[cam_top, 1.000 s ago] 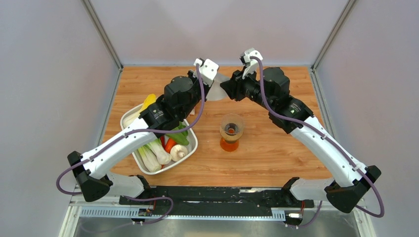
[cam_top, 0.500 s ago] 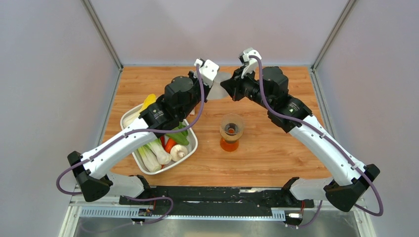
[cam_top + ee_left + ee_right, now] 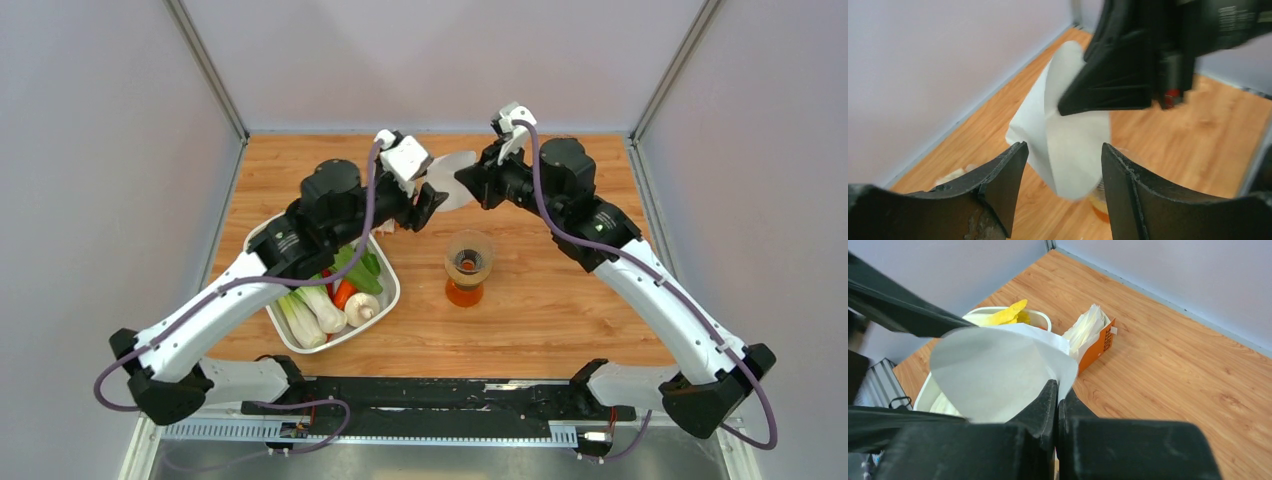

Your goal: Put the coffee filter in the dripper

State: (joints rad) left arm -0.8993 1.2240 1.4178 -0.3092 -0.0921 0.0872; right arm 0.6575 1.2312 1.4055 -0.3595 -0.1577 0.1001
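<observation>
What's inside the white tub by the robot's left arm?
White stalks, a mushroom, something orange and green pieces lie in the tub. The left arm covers its far end from above; the right wrist view shows something yellow there.

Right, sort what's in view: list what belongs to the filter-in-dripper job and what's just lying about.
Job: thin white paper coffee filter, pinched in the right gripper; clear cone-shaped dripper with tan ring collar, atop the orange-tinted glass vessel.
Lying about: white tray of vegetables; orange box of stacked paper filters.
</observation>
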